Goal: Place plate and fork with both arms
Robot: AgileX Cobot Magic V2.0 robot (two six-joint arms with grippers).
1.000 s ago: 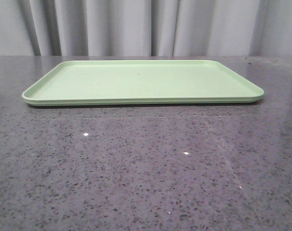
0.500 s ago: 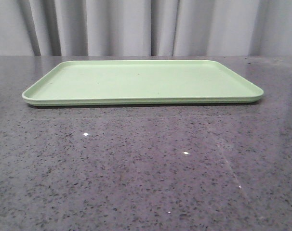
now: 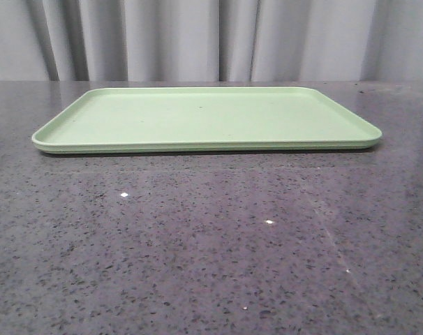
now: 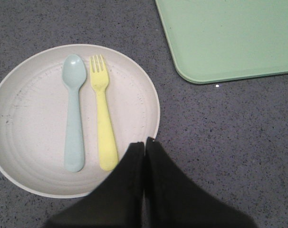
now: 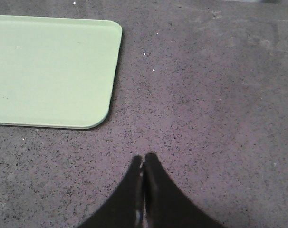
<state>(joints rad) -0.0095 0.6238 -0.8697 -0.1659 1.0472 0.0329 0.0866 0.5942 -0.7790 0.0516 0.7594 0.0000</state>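
In the left wrist view the cream plate (image 4: 37,118) lies on the grey table with the yellow fork (image 4: 103,121) on it. My left gripper (image 4: 144,141) hangs above the plate's rim, shut, with nothing between its fingers. In the right wrist view my right gripper (image 5: 143,157) is shut and empty over bare table, beside a corner of the light-green tray (image 5: 49,71). Neither gripper, plate nor fork shows in the front view, which holds only the tray (image 3: 204,115).
A pale blue spoon (image 4: 73,114) lies on the plate beside the fork. The tray's corner (image 4: 229,38) is a short way from the plate. Grey speckled table (image 3: 211,244) spreads in front of the tray; grey curtains hang behind.
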